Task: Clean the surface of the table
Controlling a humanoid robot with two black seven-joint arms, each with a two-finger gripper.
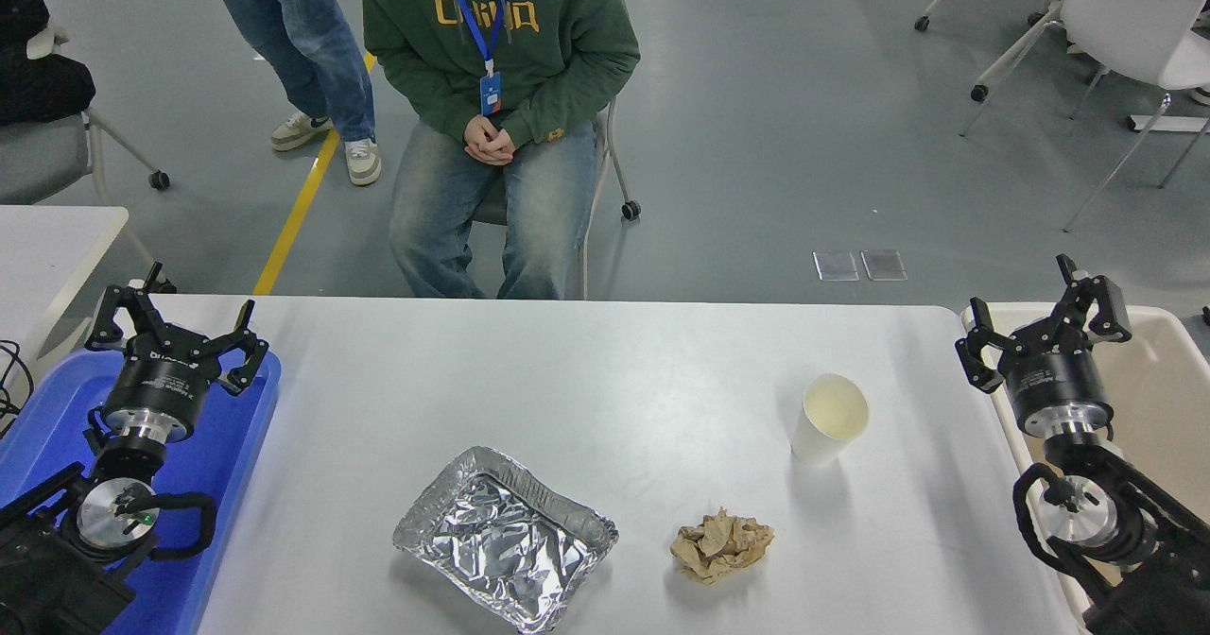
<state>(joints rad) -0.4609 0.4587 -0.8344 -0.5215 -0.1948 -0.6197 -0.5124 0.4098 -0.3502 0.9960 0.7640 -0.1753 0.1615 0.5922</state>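
Observation:
The white-grey table surface (586,370) fills the middle of the view. On it lie an empty foil tray (504,537) at the front centre, a crumpled brown paper ball (721,545) to its right, and an upright white paper cup (828,420) further right. My right gripper (1045,312) is open and empty, held over the beige bin at the table's right end, well right of the cup. My left gripper (170,318) is open and empty, parked over the blue tray at the lower left.
A blue plastic tray (38,427) lies at the table's left end. A beige bin (1153,380) stands at the right end. A person in a green hoodie (501,40) sits at the far side, hands clasped. A smaller white table (47,238) is at the left edge.

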